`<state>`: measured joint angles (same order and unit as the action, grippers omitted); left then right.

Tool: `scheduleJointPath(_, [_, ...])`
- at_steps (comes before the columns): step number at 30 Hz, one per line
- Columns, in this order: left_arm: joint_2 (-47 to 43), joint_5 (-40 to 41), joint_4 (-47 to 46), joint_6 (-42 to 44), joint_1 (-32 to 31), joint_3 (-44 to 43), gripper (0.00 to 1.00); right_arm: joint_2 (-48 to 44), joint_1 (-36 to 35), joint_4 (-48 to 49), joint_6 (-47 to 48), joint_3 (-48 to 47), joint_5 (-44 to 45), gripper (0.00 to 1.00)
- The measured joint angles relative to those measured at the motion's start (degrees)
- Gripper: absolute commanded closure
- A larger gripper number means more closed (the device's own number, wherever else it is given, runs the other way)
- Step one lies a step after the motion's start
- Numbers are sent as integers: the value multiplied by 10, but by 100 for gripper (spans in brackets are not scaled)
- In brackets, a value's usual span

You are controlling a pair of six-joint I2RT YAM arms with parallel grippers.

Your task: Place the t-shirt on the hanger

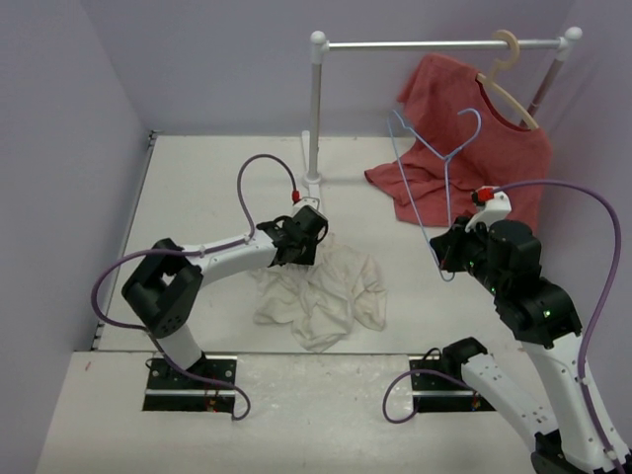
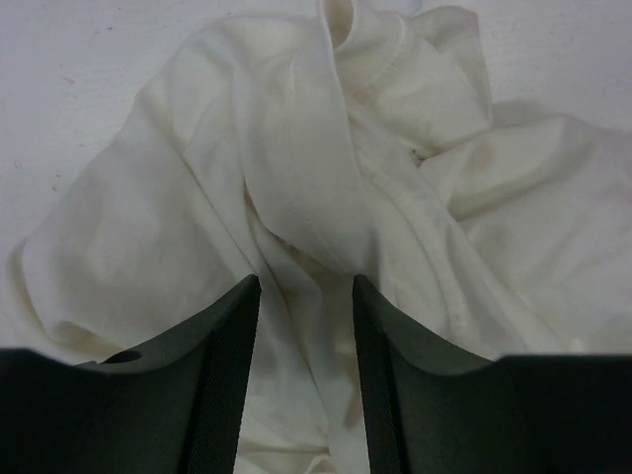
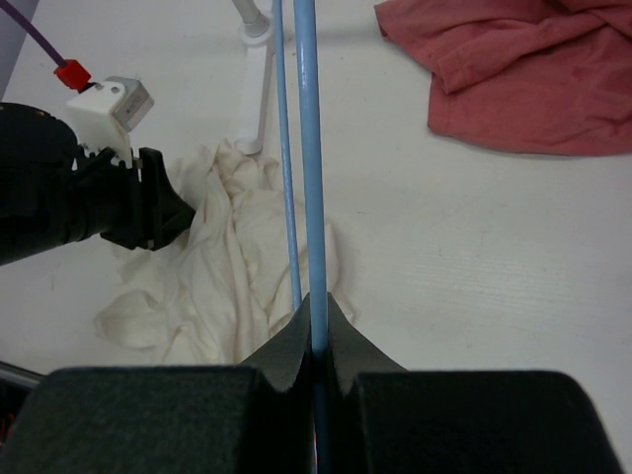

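While clamping the hanger (image 3: 308, 148) upright in the closed right tool (image 3: 316, 311), lower half-spread left tool (image 2: 306, 286) onto t-shirt (image 2: 296, 178) crumpled on surface (image 1: 197, 188); aim for collar (image 2: 380, 74), pinch one layer only.

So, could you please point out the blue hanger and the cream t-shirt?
blue hanger (image 3: 308, 148): right wrist view, on the thicker wire running up from the fingers.
cream t-shirt (image 2: 296, 158): left wrist view, on the central raised fold.

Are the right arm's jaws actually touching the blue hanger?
Touching. The right wrist view shows the right gripper shut on the hanger, with its blue wire pinched between the jaws.
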<state>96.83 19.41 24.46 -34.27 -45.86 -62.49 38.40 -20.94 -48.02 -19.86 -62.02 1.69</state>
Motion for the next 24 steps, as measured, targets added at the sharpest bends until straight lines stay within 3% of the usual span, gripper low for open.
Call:
scheduleJointPath(5, [8,-2,-10,-8,0,-1,46,-2,0,1,1,0,-2,100])
scheduleJointPath(15, [-7,-10,-48,-14,0,0,52,-2,0,6,4,0,-3,100])
scheduleJointPath(20, [10,-11,-51,-20,0,-4,77,-2,0,9,4,0,-4,100])
scheduleJointPath(23, [31,-9,-50,-25,0,-6,81,-2,0,9,4,0,-4,100])
scheduleJointPath(24, [36,-9,-49,-26,0,-6,95,-2,0,9,4,0,-4,100])
